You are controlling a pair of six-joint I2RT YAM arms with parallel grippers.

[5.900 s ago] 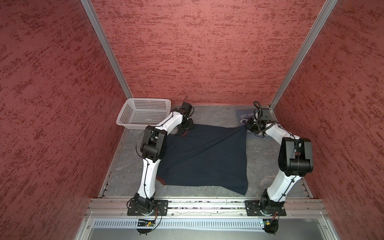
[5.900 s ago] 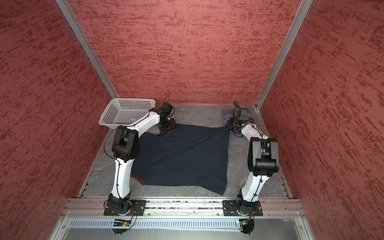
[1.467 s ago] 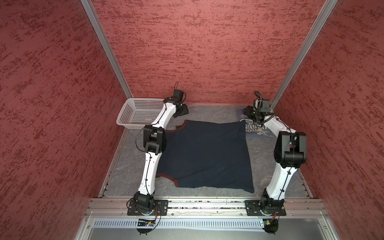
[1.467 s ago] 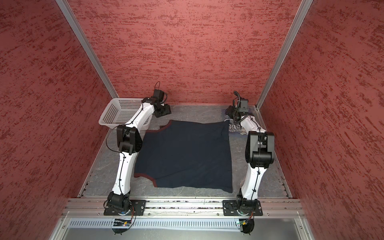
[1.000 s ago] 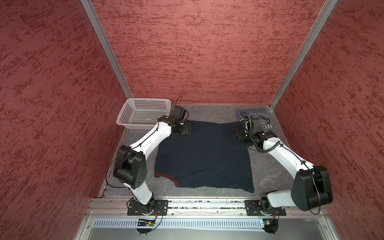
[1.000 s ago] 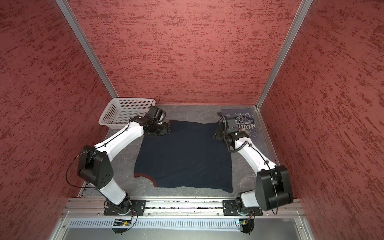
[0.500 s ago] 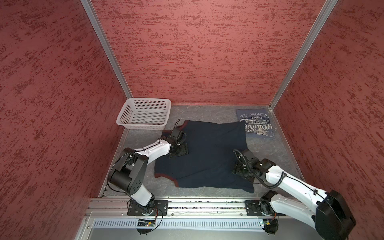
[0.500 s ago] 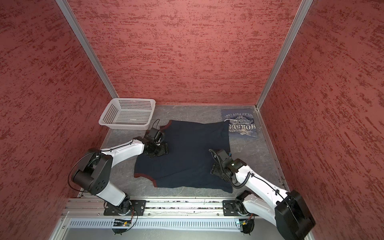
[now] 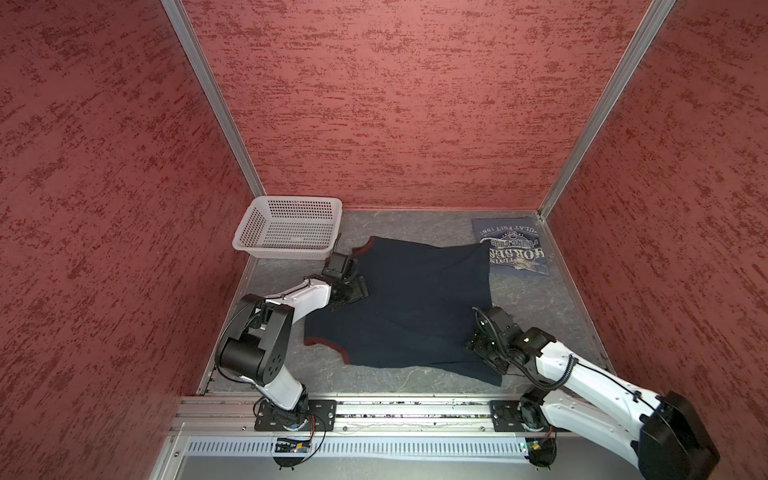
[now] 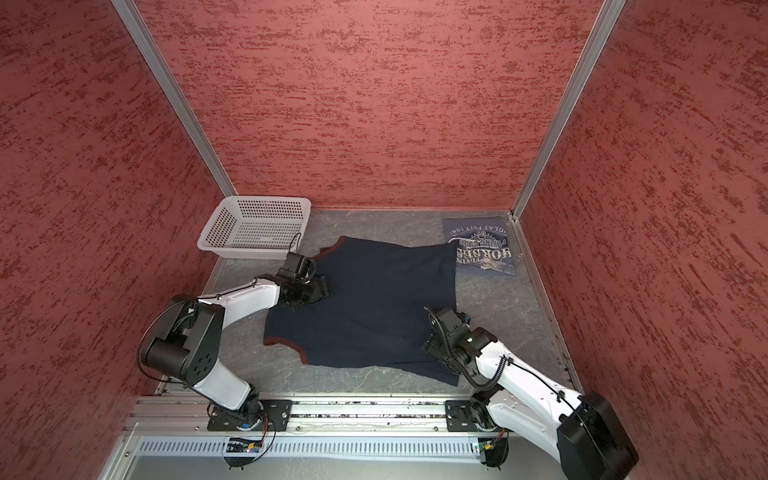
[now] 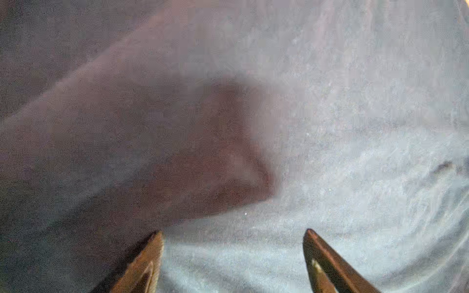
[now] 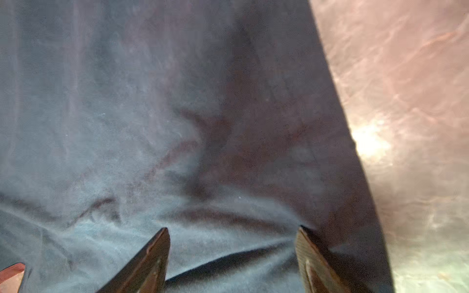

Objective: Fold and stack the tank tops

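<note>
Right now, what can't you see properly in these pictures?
- Dark navy cloth tank top with maroon trim: edge blurred in left wrist view; underside hidden against the table.
- Slate-blue printed cloth tank top: small lettering too tiny in both top views.

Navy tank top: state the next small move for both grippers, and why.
Probably keep both pressed on the cloth and slide it straight. The navy tank top lies spread, unfolded; the left gripper and right gripper stand open on it, the right near its right edge, the left well inside its left part, holding nothing.
</note>
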